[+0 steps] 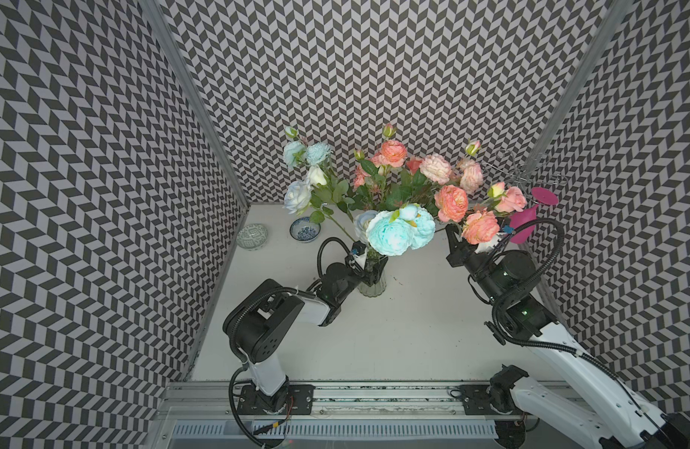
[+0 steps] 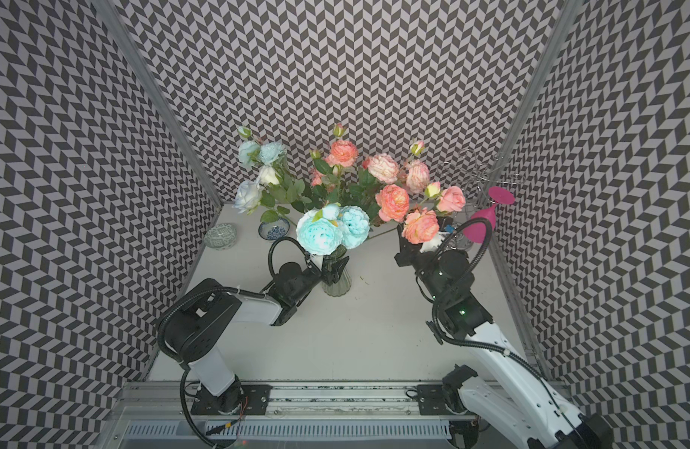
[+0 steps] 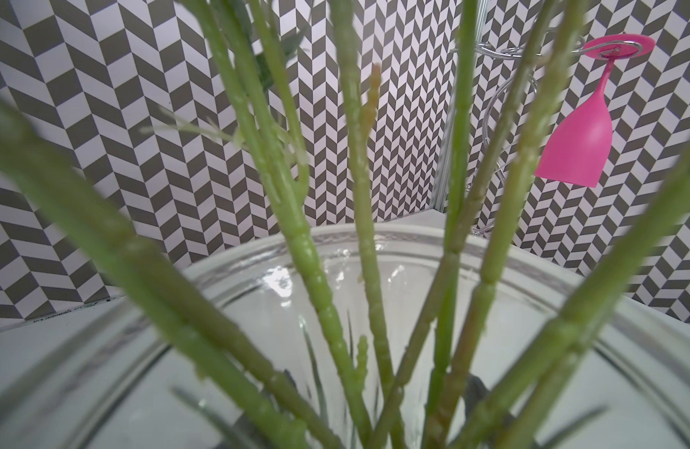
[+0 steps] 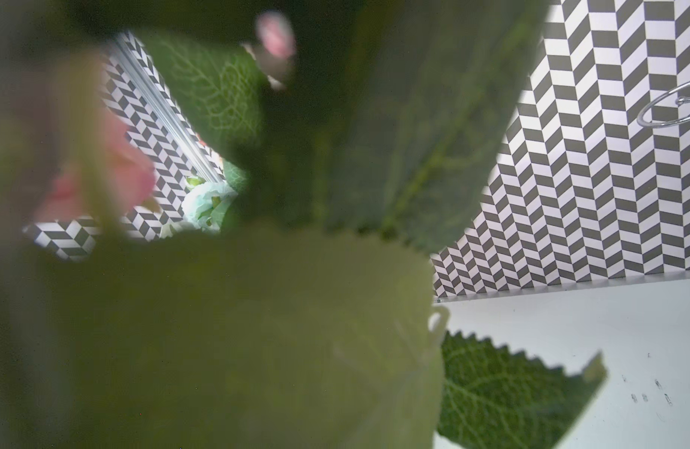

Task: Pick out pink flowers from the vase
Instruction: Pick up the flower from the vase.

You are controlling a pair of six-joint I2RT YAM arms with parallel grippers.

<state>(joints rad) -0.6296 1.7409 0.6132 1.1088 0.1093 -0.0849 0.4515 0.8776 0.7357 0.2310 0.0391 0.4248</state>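
Stalk direction is what the coming pull turns on: the pink flowers (image 1: 451, 203) fan up and toward the right arm's side from the vase (image 1: 372, 287). The vase stands upright near the middle of the desk (image 1: 394, 334), and one thin stalk (image 2: 383, 233) slants from its mouth straight to the right pincer (image 1: 455, 233). That pincer sits just under a coral bloom (image 1: 480, 227), well to the side of the vase. Its jaws are pressed together, apparently on that stalk, though bloom and leaves hide the tips and the right wrist view is filled with blurred foliage. The left pincer (image 1: 372, 268) is clamped round the vase neck, beneath the pale blue blooms (image 1: 390, 233), which should steady the glass. The right arm is thus the nearer one to the pink stems. I judge the draw should run along the stalk's slant, up and away from the vase, since a sideways tug could drag neighbouring stalks or tip the vase.
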